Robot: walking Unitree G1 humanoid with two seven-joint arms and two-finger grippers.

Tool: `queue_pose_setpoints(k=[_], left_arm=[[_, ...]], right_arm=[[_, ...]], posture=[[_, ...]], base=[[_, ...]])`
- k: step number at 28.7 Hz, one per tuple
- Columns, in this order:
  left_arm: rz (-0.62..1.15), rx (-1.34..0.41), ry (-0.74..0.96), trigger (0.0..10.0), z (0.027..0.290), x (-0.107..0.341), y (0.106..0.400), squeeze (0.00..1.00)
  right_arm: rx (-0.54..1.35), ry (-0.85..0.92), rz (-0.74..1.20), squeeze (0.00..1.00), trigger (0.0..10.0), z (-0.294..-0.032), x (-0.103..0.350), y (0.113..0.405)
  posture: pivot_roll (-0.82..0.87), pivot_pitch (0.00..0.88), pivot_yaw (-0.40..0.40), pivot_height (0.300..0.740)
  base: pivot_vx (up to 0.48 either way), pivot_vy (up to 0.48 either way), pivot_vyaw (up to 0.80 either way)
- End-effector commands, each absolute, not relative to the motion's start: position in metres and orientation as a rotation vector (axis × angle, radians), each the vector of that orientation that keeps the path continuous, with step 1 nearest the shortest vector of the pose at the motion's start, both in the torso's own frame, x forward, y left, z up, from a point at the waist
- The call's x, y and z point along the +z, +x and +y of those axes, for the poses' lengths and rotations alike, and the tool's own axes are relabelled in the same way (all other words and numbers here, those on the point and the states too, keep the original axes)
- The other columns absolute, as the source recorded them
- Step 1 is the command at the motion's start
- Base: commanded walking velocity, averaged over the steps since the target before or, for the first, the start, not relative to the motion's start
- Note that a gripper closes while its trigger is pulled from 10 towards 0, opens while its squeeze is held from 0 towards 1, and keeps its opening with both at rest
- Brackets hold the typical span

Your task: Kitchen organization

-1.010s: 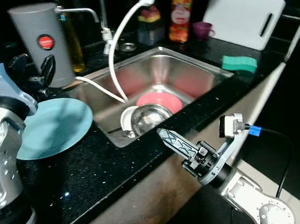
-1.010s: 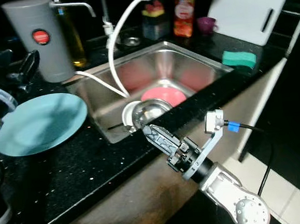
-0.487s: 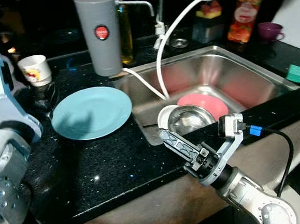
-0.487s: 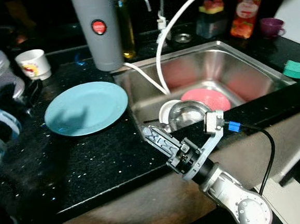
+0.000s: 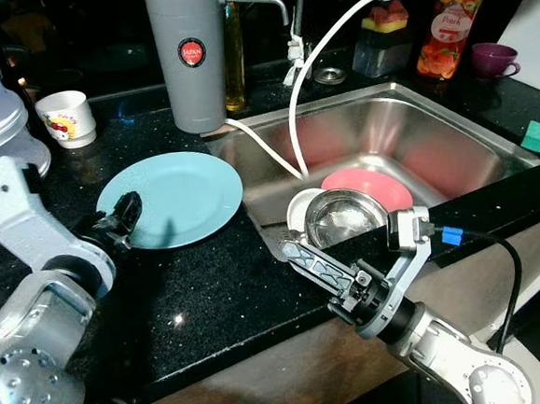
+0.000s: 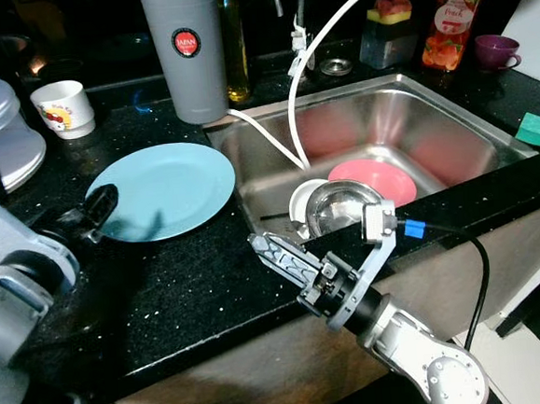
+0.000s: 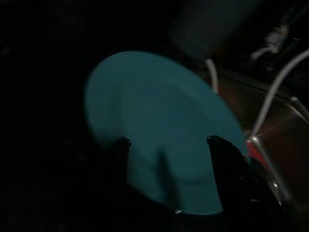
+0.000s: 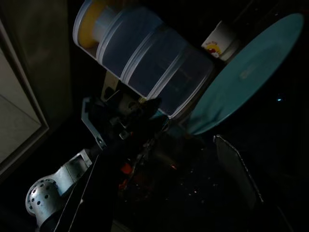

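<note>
The right gripper (image 5: 302, 256) hovers over the black counter (image 5: 212, 291) in front of the sink (image 5: 387, 146); whether it is parted I cannot tell. Left of the sink, the left gripper (image 7: 166, 145), fingers apart, hovers above the blue plate's (image 5: 181, 195) near edge.

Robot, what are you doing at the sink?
The robot stands at a black counter beside a steel sink. Its left gripper reaches to the near edge of a blue plate lying flat on the counter, fingers open well above the rim. The right gripper hovers over the counter's front edge, holding nothing. A metal bowl and a pink plate sit in the sink.
</note>
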State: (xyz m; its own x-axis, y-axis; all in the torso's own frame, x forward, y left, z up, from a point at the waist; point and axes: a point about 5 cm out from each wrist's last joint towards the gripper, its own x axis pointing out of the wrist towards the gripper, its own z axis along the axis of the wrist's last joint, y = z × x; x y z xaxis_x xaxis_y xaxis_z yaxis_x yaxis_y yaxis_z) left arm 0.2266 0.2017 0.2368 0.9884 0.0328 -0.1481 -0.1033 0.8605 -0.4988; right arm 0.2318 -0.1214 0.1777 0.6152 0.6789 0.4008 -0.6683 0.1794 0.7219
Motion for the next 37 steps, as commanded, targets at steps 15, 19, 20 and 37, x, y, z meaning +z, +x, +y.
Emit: queue_pose_setpoints(k=[15,19,20,37], left_arm=[[0.265,0.278,-0.628,10.0,0.241,0.213,0.228,0.00],[0.280,0.227,-0.658,10.0,0.245,0.213,0.237,0.00],[0.283,0.217,-0.661,10.0,0.246,0.213,0.239,0.00],[0.413,0.085,-0.708,7.3,0.243,0.194,0.257,0.00]], right_arm=[[0.968,1.007,0.034,0.00,10.0,-0.121,0.176,0.232],[0.963,0.993,0.030,0.00,10.0,-0.121,0.177,0.232],[0.962,0.991,0.030,0.00,10.0,-0.121,0.177,0.232],[0.972,0.960,0.035,0.00,10.0,-0.119,0.177,0.231]], posture=[[0.16,0.000,-0.018,0.740],[0.14,0.000,-0.012,0.740],[0.14,0.000,-0.012,0.740],[0.12,0.000,-0.010,0.740]], base=[[0.000,0.000,0.00],[0.000,0.000,0.00],[0.000,0.000,0.00],[0.000,0.000,0.00]])
